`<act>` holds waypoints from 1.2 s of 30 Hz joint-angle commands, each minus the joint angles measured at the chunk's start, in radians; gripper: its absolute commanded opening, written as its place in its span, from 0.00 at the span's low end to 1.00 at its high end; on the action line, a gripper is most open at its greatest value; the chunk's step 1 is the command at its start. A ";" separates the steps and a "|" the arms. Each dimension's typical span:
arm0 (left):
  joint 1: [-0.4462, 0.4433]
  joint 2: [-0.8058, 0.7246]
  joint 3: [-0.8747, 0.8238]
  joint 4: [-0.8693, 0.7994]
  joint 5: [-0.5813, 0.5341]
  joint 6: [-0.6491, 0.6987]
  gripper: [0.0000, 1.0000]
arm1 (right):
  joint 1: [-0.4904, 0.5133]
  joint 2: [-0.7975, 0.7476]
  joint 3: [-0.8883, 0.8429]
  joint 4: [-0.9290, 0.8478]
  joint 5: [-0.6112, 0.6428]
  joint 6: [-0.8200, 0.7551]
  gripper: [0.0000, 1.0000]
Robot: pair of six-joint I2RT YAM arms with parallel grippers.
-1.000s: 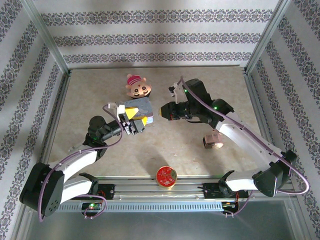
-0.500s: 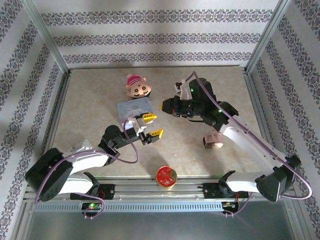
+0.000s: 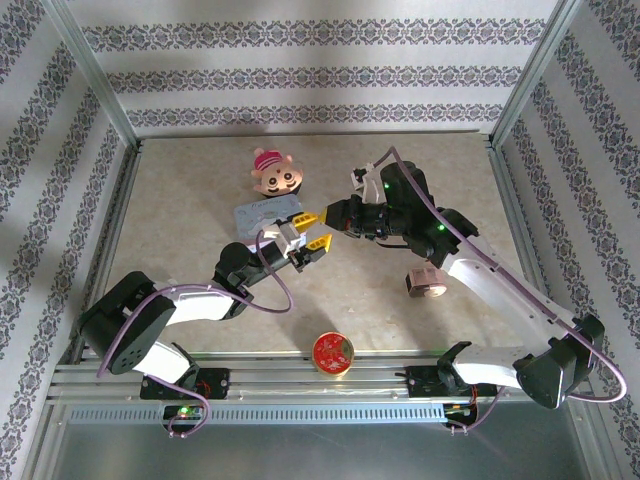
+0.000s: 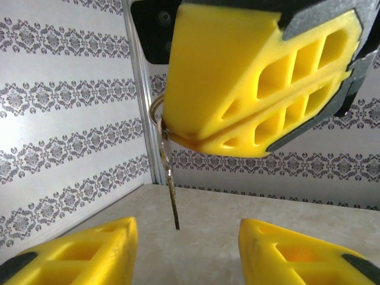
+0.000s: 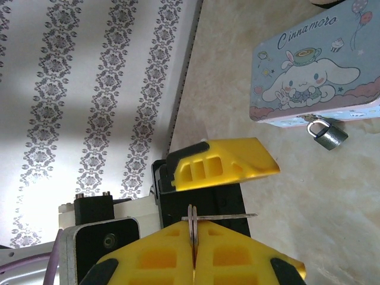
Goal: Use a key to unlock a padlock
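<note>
Beige table (image 5: pixel 332 196), wrist cam: padlock (image 5: pixel 328 136) on tin (image 5: pixel 309 77), rt claw (image 5: pixel 193 228) pinching key (image 4: pixel 170 187)

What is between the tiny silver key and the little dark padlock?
The left gripper: its yellow finger sits between the thin silvery metal key, pinched in the right gripper, and the small dark padlock hanging off the pastel-blue tin.

Small dark padlock (image 5: pixel 328 136), silvery shackle looped through pastel tin's (image 5: pixel 309 77) front clasp, hanging tilted; thin grey key (image 5: pixel 228 216) (ring attached) pinched in right gripper (image 5: pixel 193 234).
</note>
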 commanded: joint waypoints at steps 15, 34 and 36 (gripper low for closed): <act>0.019 -0.016 0.041 0.071 -0.005 -0.017 0.35 | 0.001 -0.002 -0.010 0.035 -0.026 0.011 0.00; 0.029 -0.041 0.023 0.066 0.005 -0.036 0.00 | -0.006 0.015 -0.011 0.032 -0.028 0.001 0.00; 0.035 -0.060 0.012 0.047 0.014 -0.043 0.00 | -0.014 0.012 -0.009 0.028 -0.032 -0.013 0.00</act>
